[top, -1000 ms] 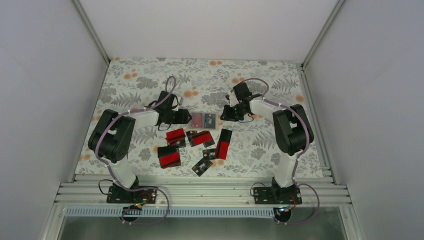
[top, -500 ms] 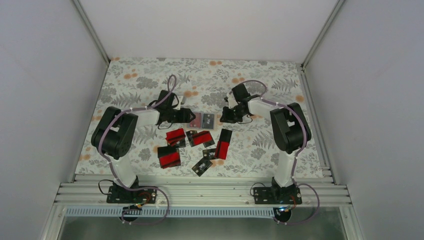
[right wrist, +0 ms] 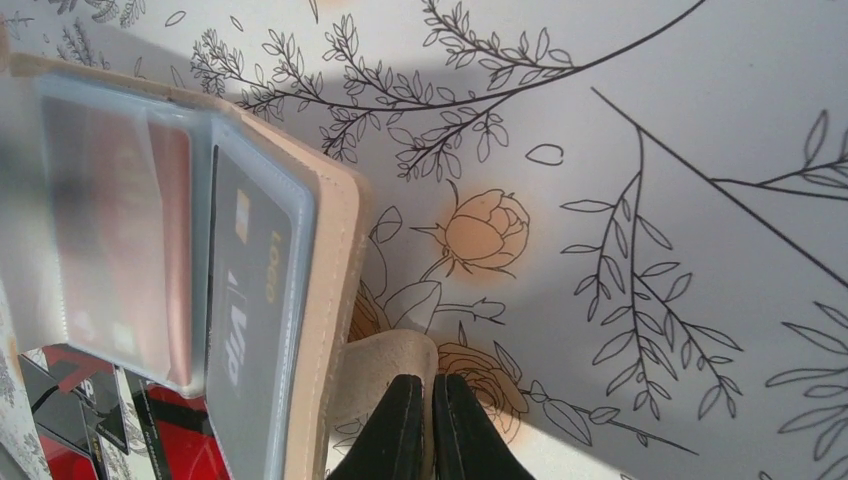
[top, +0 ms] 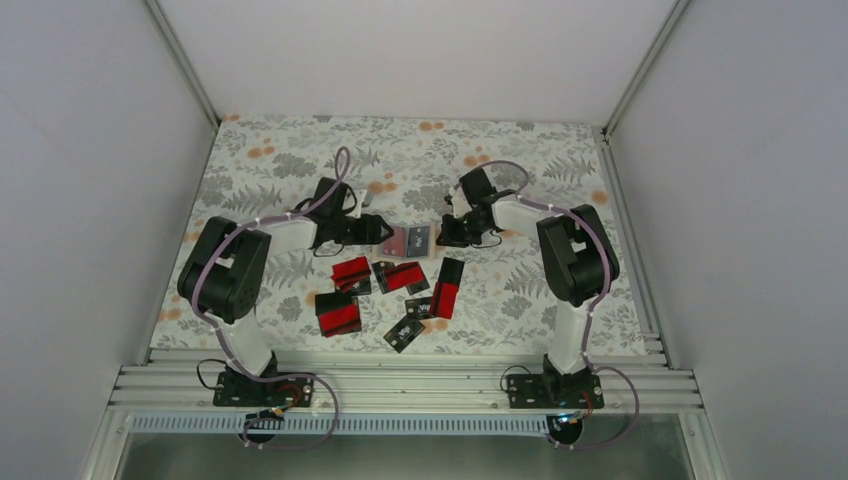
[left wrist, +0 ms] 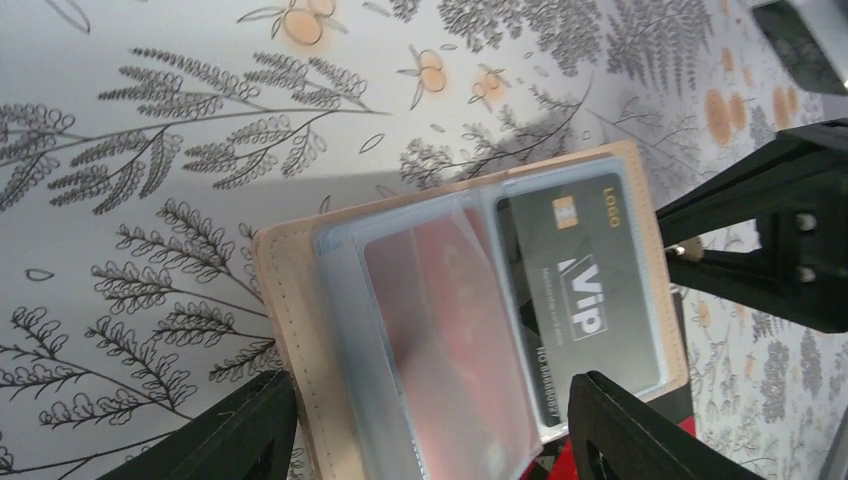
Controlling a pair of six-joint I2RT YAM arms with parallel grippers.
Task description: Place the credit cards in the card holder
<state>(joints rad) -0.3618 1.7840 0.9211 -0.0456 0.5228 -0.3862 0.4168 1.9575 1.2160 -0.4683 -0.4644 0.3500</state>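
The card holder (top: 409, 240) lies open on the floral cloth between my two grippers. In the left wrist view its tan cover (left wrist: 285, 300) carries clear sleeves, one with a red credit card (left wrist: 450, 310) and one with a black card (left wrist: 590, 280). My left gripper (left wrist: 432, 380) is open, its fingers spread over the holder's near end. My right gripper (right wrist: 432, 388) is shut on the holder's tan strap tab (right wrist: 385, 365). Several loose red-and-black credit cards (top: 400, 276) lie scattered in front of the holder.
More loose cards lie at the near left (top: 337, 313), the near middle (top: 404, 332) and the right (top: 447, 287). White walls and metal rails enclose the cloth. The arm bases (top: 255, 385) stand at the near edge.
My right gripper's jaws have closed onto the holder's tab. The left gripper has slid a little right, over the holder's left end.
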